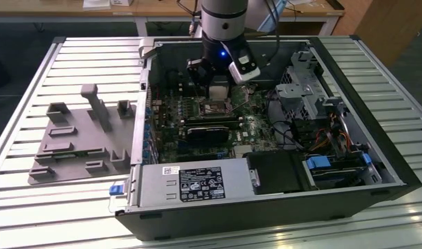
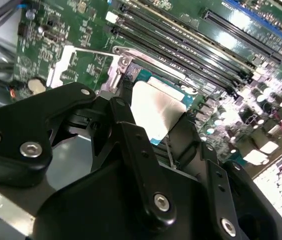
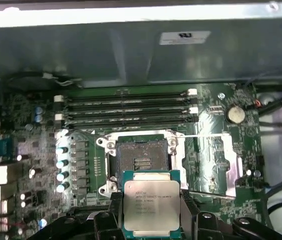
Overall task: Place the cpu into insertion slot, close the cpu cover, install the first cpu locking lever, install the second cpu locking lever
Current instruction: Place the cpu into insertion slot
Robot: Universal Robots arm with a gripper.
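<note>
The cpu point(image 3: 151, 206), a small square chip with a silvery top, is held by its edges between the black fingers point(image 3: 190, 207) of my gripper point(image 3: 151, 212), which is shut on it. It hangs just above and to one side of the insertion slot point(image 3: 141, 162), a dark square socket with a metal rim that lies uncovered. The cpu cover point(image 3: 215, 160) lies flipped open beside the socket. In the second wrist view the cpu point(image 2: 155, 112) sits between the gripper point(image 2: 155, 124) fingers, above the board. In the exterior view the gripper point(image 1: 219, 92) is inside the case, over the insertion slot point(image 1: 216, 109).
The open computer case point(image 1: 266, 207) lies on a slatted table, with a power supply point(image 1: 190, 184) and drive cages point(image 1: 314, 98) around the motherboard. Long black memory slots point(image 3: 126, 107) run beside the socket. A grey fixture plate point(image 1: 80, 140) lies at the exterior view's left.
</note>
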